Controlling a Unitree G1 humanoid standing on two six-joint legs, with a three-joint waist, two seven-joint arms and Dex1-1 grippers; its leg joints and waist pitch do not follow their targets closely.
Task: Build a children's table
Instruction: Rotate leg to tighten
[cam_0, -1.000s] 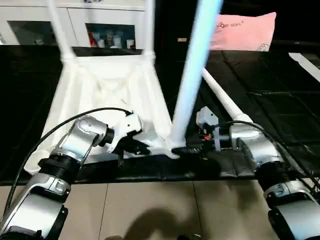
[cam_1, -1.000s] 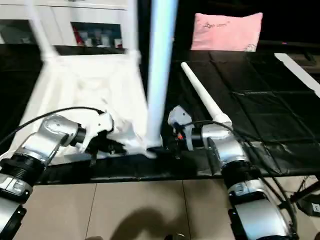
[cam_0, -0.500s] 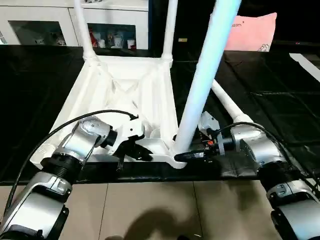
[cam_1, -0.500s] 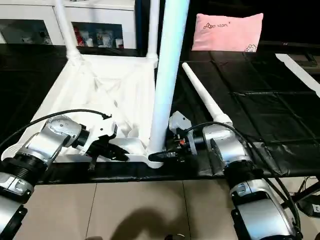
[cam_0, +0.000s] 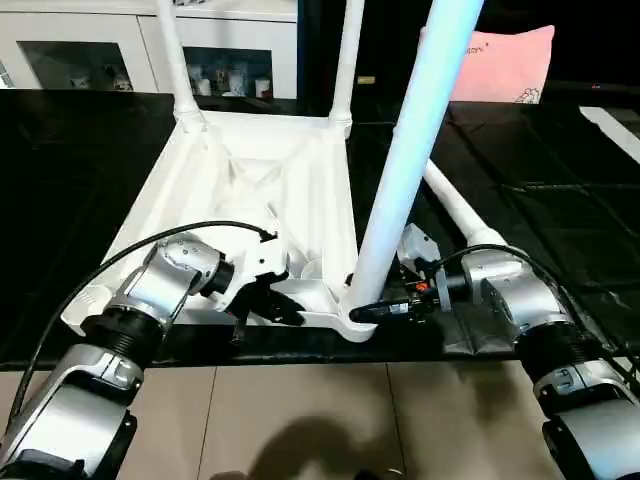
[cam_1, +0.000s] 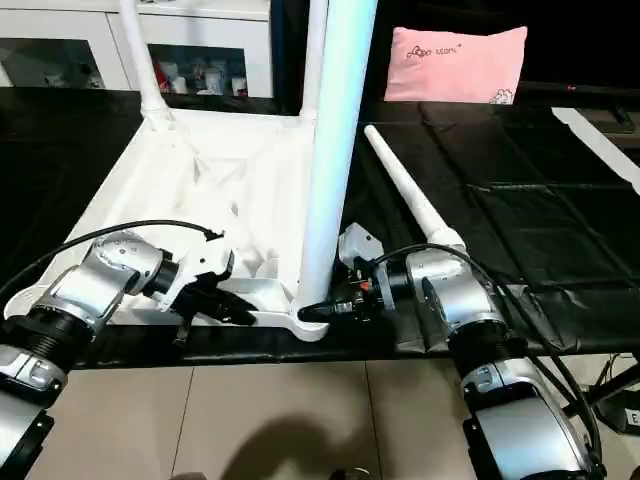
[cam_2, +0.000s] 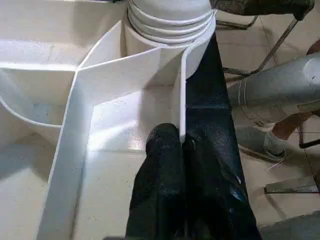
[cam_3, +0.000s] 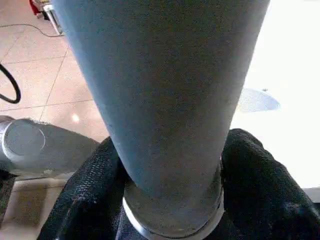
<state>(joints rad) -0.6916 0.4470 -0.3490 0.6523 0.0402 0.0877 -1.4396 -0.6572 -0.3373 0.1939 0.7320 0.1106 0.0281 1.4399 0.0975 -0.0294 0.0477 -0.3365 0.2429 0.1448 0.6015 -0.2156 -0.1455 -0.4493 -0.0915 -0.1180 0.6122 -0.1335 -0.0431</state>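
Note:
The children's table top (cam_0: 250, 190) lies upside down on the black mat, ribs up. Two legs (cam_0: 175, 60) (cam_0: 347, 60) stand in its far corner sockets. A third leg (cam_0: 400, 170) rises from the near right socket, leaning slightly to the right. My right gripper (cam_0: 365, 312) is at that leg's base, and its fingers (cam_3: 260, 175) press on both sides of the tube (cam_3: 165, 100). My left gripper (cam_0: 285, 310) is shut on the thin near rim wall (cam_2: 181, 100) of the top, just left of that socket. A fourth leg (cam_0: 455, 205) lies on the mat to the right.
A pink pillow (cam_0: 500, 65) lies at the back right. A white cabinet with glass doors (cam_0: 80, 50) stands behind the table top. The black mat (cam_0: 560, 200) ends just in front of my grippers, with tiled floor (cam_0: 300, 420) below.
The right gripper's fingers have closed in around the base of the near leg. The table top has shifted a little, along with its standing legs. The left gripper keeps its hold.

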